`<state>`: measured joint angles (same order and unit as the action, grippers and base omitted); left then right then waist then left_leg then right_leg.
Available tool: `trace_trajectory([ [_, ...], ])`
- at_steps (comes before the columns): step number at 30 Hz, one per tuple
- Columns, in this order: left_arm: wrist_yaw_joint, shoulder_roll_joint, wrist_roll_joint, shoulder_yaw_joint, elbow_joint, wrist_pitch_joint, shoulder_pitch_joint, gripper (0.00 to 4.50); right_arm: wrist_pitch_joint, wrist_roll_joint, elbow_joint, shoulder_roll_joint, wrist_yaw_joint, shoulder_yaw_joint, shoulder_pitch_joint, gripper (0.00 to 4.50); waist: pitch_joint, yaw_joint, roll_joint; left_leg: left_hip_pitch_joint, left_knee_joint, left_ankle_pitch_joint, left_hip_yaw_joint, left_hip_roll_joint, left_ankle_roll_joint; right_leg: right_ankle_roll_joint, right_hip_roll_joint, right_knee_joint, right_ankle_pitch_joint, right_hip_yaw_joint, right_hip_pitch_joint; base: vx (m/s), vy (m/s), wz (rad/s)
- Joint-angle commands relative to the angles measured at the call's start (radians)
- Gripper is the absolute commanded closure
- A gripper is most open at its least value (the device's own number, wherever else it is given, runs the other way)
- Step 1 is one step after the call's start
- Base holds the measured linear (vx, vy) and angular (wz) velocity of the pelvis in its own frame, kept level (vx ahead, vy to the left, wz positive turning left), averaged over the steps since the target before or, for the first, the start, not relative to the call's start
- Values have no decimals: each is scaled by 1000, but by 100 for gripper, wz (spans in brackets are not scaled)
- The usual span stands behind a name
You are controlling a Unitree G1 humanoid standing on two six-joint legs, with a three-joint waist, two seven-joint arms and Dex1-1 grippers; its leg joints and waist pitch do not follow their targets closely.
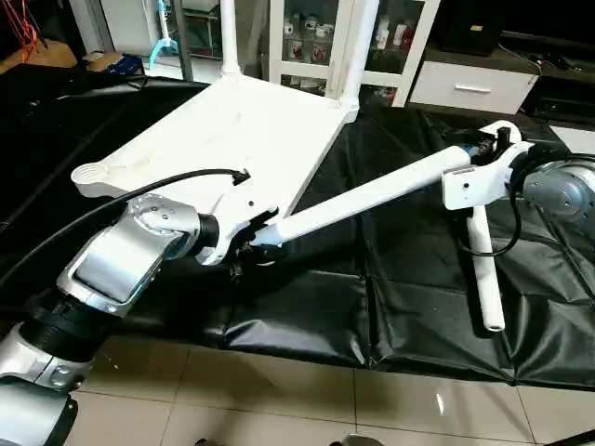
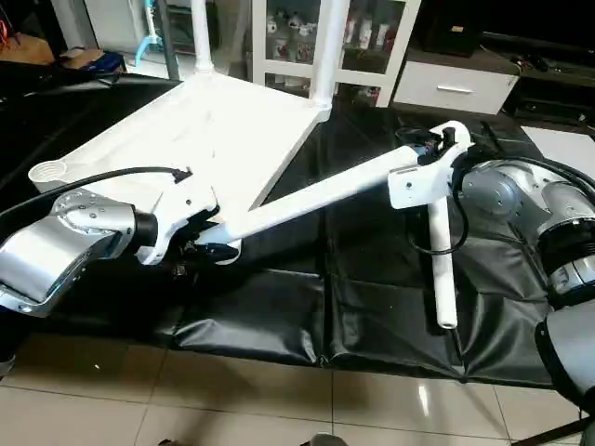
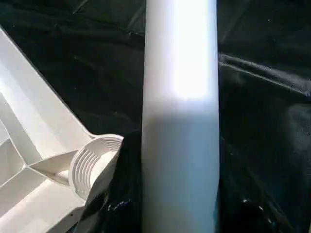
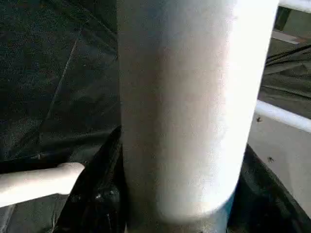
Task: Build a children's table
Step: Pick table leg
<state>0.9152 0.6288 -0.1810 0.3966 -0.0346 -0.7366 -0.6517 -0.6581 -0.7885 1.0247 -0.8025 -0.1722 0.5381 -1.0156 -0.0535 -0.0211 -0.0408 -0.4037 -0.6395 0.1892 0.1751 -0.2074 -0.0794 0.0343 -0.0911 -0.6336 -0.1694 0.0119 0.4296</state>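
Left fingers [image 1: 244, 249] gripping slanted leg's [image 1: 372, 197] near end, right fingers [image 1: 479, 153] closed round its far end.

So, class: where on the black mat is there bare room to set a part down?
Free: the front strip of the black mat, between the left hand and the loose leg. Crowded: the back, under the tabletop, and the middle, spanned by the held leg.

White tabletop [image 1: 232, 130] and legs [image 1: 372, 195]; black mat [image 1: 418, 307].
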Motion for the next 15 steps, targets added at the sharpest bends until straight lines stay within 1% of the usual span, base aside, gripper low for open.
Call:
trace_trajectory([
  [1,-2,-11,-10,-56,-25,49,-43,312,8,19,24,1,-16,-15,4,259,79,-1,-7,15,57,180,19,7,51,-261,3,48,-89,-3,-57,0,0,0],
  [3,-18,-15,5,-56,-13,63,-48,312,9,21,27,2,-18,-17,5,259,78,-1,-7,15,57,185,19,6,49,-260,3,49,-95,-3,-56,0,0,0],
  [4,-26,-22,5,-62,1,60,-54,277,10,25,31,3,-23,-20,8,259,78,-1,-7,15,57,185,19,8,51,-260,4,50,-94,-3,-56,0,0,0],
  [5,-47,-34,5,-84,21,74,-67,256,13,27,33,3,-29,-21,16,259,79,0,-6,16,57,185,19,7,52,-263,4,49,-92,-3,-56,0,0,0],
  [6,-52,-36,4,-90,24,78,-70,242,14,28,33,2,-31,-21,18,259,79,0,-5,16,56,188,19,8,53,-264,4,49,-91,-3,-56,0,0,0],
  [7,-53,-37,4,-92,25,79,-71,239,14,28,33,2,-31,-21,18,259,80,0,-6,15,56,185,19,8,53,-268,3,48,-80,-4,-58,0,0,0],
  [8,-64,-58,-9,-126,35,140,-86,232,14,27,30,2,-32,-19,26,259,80,1,-6,14,56,182,18,7,52,-267,2,48,-76,-3,-59,0,0,0],
  [9,-66,-66,-17,-140,37,163,-92,220,13,27,29,1,-33,-19,29,260,79,0,-8,13,55,186,19,9,54,-267,4,51,-82,-3,-58,0,0,0],
  [10,-62,-92,-51,-179,34,205,-104,220,13,27,27,1,-37,-17,36,260,80,1,-9,10,54,188,18,8,52,-270,2,49,-81,-3,-60,0,0,0],
  [11,-59,-111,-76,-211,33,255,-119,207,14,27,25,0,-40,-16,41,260,80,3,-7,12,55,186,17,7,52,-271,0,49,-76,-3,-59,0,0,0],
  [12,-57,-120,-90,-232,34,283,-132,199,19,24,26,-2,-44,-13,45,260,82,1,-11,9,53,181,17,7,58,-273,0,47,-65,-3,-61,0,0,0],
  [13,-48,-119,-99,-244,37,306,-143,193,22,22,27,-3,-46,-11,48,260,82,2,-11,8,52,177,17,7,61,-274,1,46,-60,-3,-60,0,0,0],
  [14,-37,-116,-110,-262,48,334,-154,193,30,23,30,-4,-53,-11,50,260,81,2,-7,9,51,177,18,6,66,-274,0,44,-59,-3,-57,0,0,0],
  [15,-31,-115,-120,-274,52,338,-158,178,35,25,33,-4,-57,-12,51,260,80,-1,-10,6,51,183,18,7,69,-273,1,45,-68,-3,-58,0,0,0],
])
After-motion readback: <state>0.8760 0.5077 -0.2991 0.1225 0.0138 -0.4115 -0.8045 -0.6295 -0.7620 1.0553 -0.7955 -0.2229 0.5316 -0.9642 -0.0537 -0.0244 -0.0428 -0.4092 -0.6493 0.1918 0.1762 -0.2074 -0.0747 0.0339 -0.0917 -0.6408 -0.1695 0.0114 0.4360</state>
